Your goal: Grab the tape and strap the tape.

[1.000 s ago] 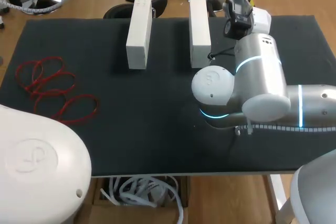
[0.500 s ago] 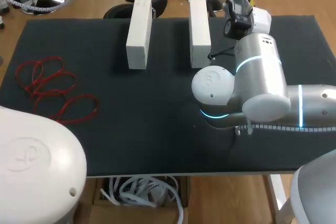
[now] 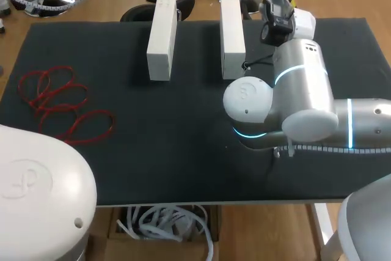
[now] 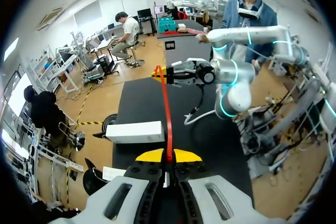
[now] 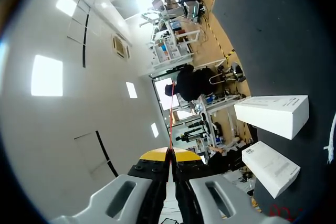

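From the head view, two long white cardboard boxes (image 3: 162, 38) (image 3: 232, 29) lie side by side at the far edge of the matte black table (image 3: 183, 151). They look like the bundle that is to be strapped. A tangle of thin red loops (image 3: 61, 105), probably spare bands, lies well apart to the left. The glossy grey right arm (image 3: 299, 96) reaches toward the far right corner, and the left arm (image 3: 43, 194) shows only as a rounded white housing. The stretched band itself cannot be made out here.

In the left wrist view, the left gripper (image 4: 168, 156) has its yellow tips pressed together on the red tape (image 4: 166, 114). The tape is a narrow, flat strip running taut and straight ahead to the right gripper (image 4: 159, 71), which pinches its far end above the table. Holding both ends this way likely keeps the tape open and tight for looping over a box (image 4: 135, 131).

In the right wrist view, the right gripper's tips are closed on the same tape (image 5: 171, 114), seen here as a hair-thin red line. Both boxes (image 5: 273, 114) (image 5: 270, 167) lie off to one side.
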Robot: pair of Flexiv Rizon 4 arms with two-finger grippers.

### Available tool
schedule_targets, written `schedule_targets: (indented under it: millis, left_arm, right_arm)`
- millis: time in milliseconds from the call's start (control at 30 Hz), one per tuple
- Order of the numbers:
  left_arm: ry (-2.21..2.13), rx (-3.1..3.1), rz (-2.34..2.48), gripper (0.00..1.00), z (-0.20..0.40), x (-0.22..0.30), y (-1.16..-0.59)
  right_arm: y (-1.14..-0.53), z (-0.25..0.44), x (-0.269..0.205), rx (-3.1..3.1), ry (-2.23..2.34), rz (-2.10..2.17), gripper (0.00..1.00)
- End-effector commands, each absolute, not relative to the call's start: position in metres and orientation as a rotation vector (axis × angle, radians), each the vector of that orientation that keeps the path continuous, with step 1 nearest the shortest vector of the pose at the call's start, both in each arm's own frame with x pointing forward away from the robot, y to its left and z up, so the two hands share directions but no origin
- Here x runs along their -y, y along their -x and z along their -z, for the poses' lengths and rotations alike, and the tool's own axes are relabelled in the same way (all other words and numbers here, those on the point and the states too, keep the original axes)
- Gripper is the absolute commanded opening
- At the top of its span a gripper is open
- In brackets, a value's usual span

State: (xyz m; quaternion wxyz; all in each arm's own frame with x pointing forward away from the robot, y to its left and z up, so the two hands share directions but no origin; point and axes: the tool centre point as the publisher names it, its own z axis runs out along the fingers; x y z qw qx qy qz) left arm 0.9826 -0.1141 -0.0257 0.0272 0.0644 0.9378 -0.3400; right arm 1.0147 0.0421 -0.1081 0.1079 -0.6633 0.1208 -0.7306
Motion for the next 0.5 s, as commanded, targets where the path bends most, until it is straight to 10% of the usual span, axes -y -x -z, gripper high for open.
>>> schedule_targets:
  millis: [33, 500]
  left_arm:
    - [-0.198, -2.899, 1.047, 0.00, 0.025, 0.114, -0.983]
    - [-0.198, -2.899, 1.047, 0.00, 0.025, 0.114, -0.983]
  right_arm:
    - [-1.015, 0.106, -0.041, -0.352, 1.958, 2.145, 0.00]
    - [-0.989, 0.081, -0.011, 0.307, 2.498, 2.222, 0.00]
